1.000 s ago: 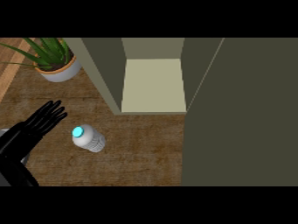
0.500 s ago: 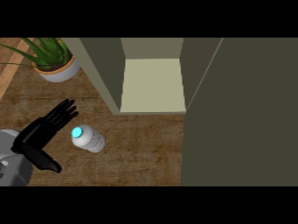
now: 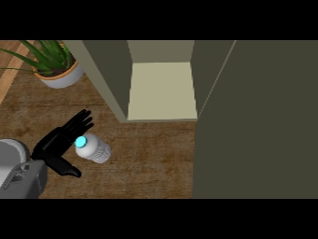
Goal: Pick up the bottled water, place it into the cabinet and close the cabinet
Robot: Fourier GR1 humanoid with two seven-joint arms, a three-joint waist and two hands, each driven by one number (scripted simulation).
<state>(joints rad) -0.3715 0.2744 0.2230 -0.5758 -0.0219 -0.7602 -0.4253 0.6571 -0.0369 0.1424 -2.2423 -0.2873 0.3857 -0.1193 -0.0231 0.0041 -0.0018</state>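
The bottled water [image 3: 94,150] stands on the wooden counter, a clear ribbed bottle with a light blue cap. My left hand [image 3: 59,141] is open right beside its left side, fingers stretched up and to the right, thumb pointing out below the bottle. Whether the palm touches the bottle I cannot tell. The cabinet [image 3: 162,88] stands open behind and to the right of the bottle, its pale shelf bare. My right hand shows nowhere.
The cabinet's open door [image 3: 271,121] fills the right side as a large dark olive panel. A potted green plant [image 3: 54,67] stands at the back left. Brown counter [image 3: 148,158] stretches between the bottle and the door.
My left hand has moved right and up to the bottle's side, and its grey forearm has come into view at the lower left. The bottle has stayed put.
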